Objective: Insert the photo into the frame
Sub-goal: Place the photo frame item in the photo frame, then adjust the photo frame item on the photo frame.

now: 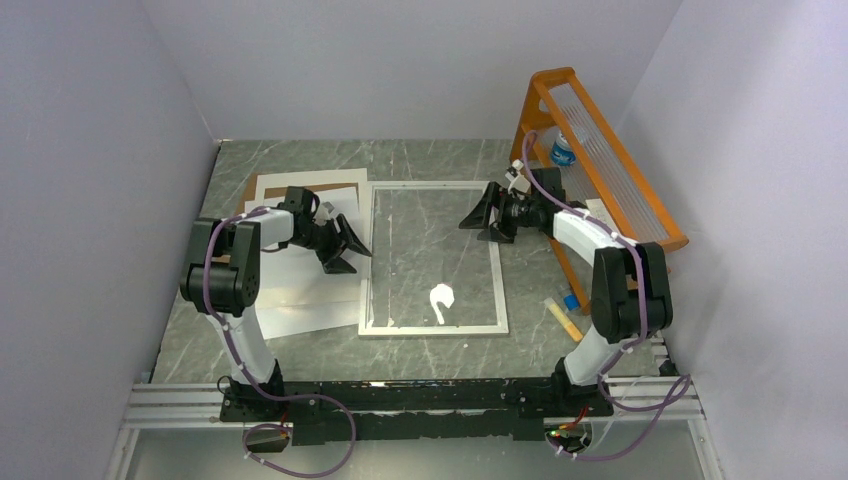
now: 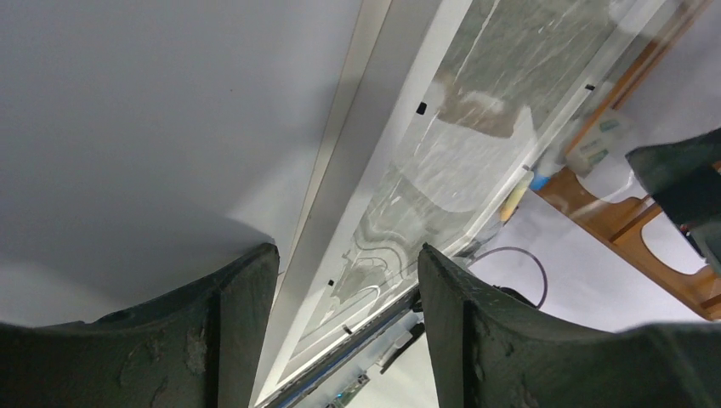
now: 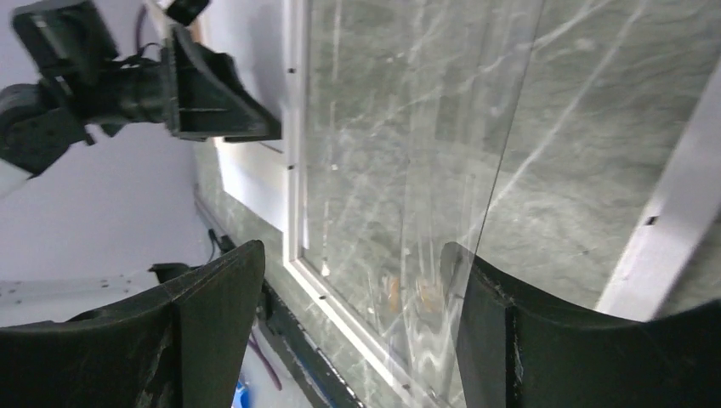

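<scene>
- While both pairs of fingers stand released, we see nothing held. The left fingers [image 2: 229, 331] are spread with only air between them, and the right fingers [image 3: 204, 331] are spread wider and grasp nothing.
- Just past the left fingers lies the left long border of the frame [image 1: 433, 329]. The right fingers sit just beside its right long border, near the far corner.
- The frame lies flat on the table [image 1: 300, 155], midway between the arms. Its long axis runs from the arm bases toward the far wall.
- As a container, the frame holds only its clear pane. We see the marbled table through it, plus a white patch of glare, and no print lies inside.
- We cannot pick out the photo's printed face in any view. White sheets [image 1: 300, 305] lie left of the frame under the left arm, with the corner of a brown board [image 1: 250, 185] showing beneath them. We cannot tell which sheet, if any, is the photo lying reverse side up.
- If it is among them, we judge that it lies behind and under the left fingers. The coming move would then carry it rightward over the left border, long side matched to the frame's. The left arm is the nearer one.
- The orange rack [image 1: 600, 150] stands to the right, and a white and blue bottle-like thing [image 1: 562, 150] shows at its far end.
</scene>
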You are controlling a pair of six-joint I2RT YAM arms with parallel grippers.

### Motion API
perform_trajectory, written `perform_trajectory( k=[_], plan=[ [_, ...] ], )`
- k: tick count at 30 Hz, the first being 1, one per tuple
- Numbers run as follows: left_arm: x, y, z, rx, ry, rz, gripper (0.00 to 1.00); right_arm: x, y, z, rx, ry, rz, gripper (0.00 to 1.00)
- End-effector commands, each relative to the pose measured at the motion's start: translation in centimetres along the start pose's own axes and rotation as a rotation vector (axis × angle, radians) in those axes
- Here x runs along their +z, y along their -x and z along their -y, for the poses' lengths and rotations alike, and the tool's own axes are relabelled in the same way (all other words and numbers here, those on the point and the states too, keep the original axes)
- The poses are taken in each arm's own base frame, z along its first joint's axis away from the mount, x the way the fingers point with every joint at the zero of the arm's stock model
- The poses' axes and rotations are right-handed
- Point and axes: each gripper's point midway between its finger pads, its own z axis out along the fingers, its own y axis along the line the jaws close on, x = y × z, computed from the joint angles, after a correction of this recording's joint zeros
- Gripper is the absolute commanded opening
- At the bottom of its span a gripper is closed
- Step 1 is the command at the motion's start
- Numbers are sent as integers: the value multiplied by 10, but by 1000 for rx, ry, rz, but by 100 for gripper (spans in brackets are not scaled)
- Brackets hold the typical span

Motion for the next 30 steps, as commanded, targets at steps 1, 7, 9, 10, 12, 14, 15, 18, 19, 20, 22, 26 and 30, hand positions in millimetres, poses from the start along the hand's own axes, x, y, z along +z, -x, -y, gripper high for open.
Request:
perform_trajectory(
  k=[1,7,9,10,12,14,15,18,19,20,22,26,30],
  plan=[
    [7,-7,6,-1,-19,12,68,-18,4,-48,-7,155,59,79],
    [6,-3,6,2,-6,38,68,-17,-16,-42,-29,131,47,65],
    [6,-1,5,6,2,51,67,-14,-21,-41,-43,121,39,59],
    [5,0,5,10,5,58,67,-11,-21,-39,-43,107,38,55],
    [6,2,4,17,9,66,66,-5,-23,-36,-40,84,28,45],
    [7,5,4,32,14,74,62,2,-24,-32,-36,50,21,34],
    [8,6,1,37,23,76,58,3,-23,-31,-34,35,22,28],
    [8,14,-2,76,54,97,49,3,-20,-33,-38,15,32,16],
    [8,16,-3,88,66,104,46,2,-17,-34,-41,13,36,15],
    [8,19,-4,99,75,110,43,3,-18,-34,-39,8,33,14],
    [7,23,-4,119,85,119,39,3,-17,-35,-43,5,27,12],
    [10,26,-10,113,119,124,36,0,-14,-40,-47,10,25,10],
    [12,26,-27,65,201,132,36,-4,-9,-49,-38,22,33,7]
  ],
)
